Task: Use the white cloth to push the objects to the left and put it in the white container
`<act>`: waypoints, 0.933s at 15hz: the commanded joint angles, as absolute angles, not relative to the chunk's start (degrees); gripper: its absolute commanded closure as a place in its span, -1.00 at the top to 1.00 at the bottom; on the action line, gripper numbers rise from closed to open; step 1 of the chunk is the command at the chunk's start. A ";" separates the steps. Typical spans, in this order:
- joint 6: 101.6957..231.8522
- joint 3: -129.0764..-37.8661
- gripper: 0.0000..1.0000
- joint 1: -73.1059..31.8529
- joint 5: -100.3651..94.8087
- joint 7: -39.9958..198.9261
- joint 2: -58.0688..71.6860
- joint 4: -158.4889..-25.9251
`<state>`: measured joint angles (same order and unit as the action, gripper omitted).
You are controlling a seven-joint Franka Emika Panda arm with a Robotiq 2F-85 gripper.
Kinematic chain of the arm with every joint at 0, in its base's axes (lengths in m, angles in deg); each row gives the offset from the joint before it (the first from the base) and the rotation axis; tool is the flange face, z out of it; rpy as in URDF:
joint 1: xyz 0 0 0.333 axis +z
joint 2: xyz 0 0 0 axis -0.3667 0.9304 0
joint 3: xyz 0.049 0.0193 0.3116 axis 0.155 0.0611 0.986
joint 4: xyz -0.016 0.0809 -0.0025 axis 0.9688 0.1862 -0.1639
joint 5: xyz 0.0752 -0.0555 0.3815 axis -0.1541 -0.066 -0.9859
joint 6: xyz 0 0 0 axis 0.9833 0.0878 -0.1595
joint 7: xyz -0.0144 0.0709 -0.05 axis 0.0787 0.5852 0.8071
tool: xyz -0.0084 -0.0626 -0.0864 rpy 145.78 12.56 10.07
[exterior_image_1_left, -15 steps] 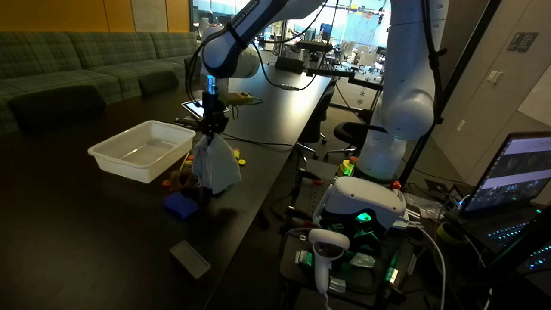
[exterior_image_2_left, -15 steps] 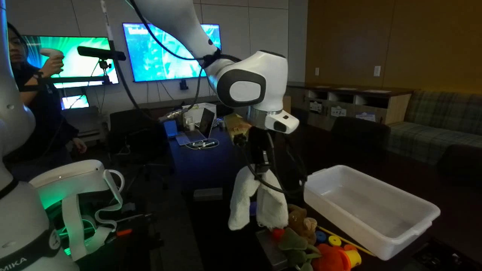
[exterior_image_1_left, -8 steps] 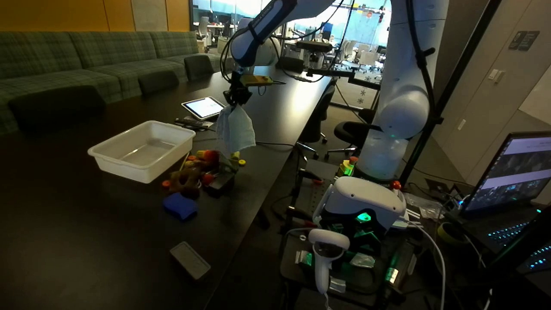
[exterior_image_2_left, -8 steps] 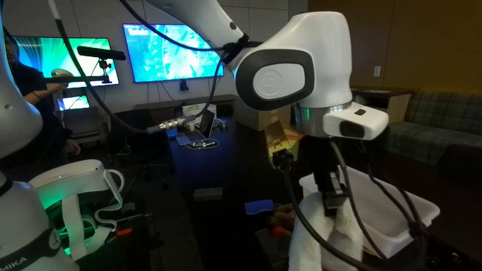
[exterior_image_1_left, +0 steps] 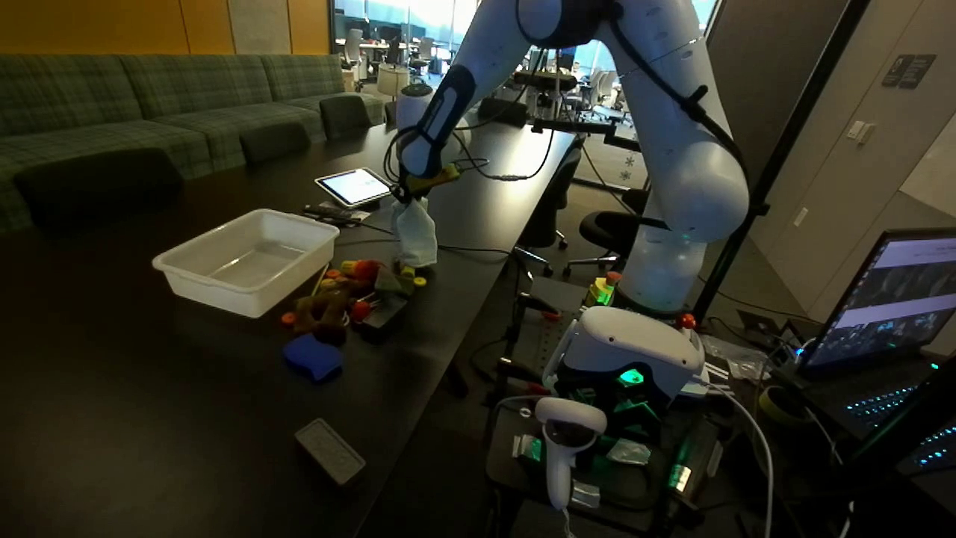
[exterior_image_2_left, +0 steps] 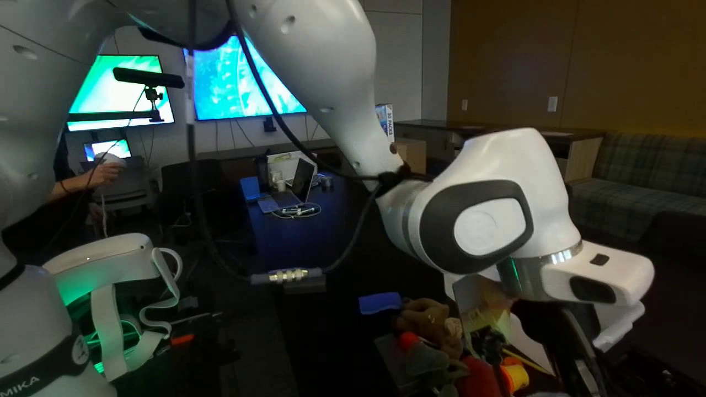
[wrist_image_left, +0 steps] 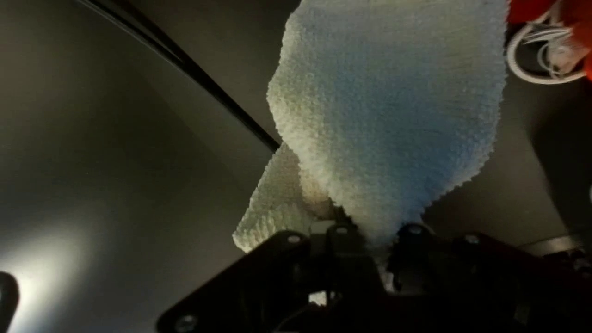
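- One gripper (wrist_image_left: pixel 378 238) in the wrist cam, fingers clamped on the top of the white cloth (exterior_image_1_left: pixel 417 237), which dangles around upper middle of frame in an exterior view.
- Toys (exterior_image_1_left: pixel 323 312) sit a bit left of frame centre there, right by the white container (exterior_image_1_left: pixel 213 292); cloth tip's just past them, can't tell if touching.
- Step rn is prob lining up the sweep imo. Get the cloth's bottom edge down on the table (exterior_image_1_left: pixel 149 418), right of the heap in frame, then drag slow toward frame left.
- Cloth's floppy, will prob fold under, so keep fingers low w/o ramming toys.
- Blue piece (exterior_image_1_left: pixel 312 357) is at the heap's bottom end in frame, 1 pass might miss it.
- Container wall prob stops the push, so a lift's needed after tbh.
- Pose: arm (exterior_image_1_left: pixel 672 127) peaks top right-of-centre, slants down-left to the gripper; in an exterior view the wrist (exterior_image_2_left: pixel 551 242) is lower right, looks tilted, I'd square it 1st.
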<state>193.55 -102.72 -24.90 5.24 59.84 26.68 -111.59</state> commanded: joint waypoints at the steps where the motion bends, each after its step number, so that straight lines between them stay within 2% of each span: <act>1: 192.36 -107.30 -0.87 -21.83 4.99 56.45 41.49 -99.20; 6: 190.35 -105.99 -0.87 -22.77 4.48 60.76 50.26 -93.97; 14: 192.08 -110.15 -0.87 -17.75 9.42 67.38 52.03 -98.94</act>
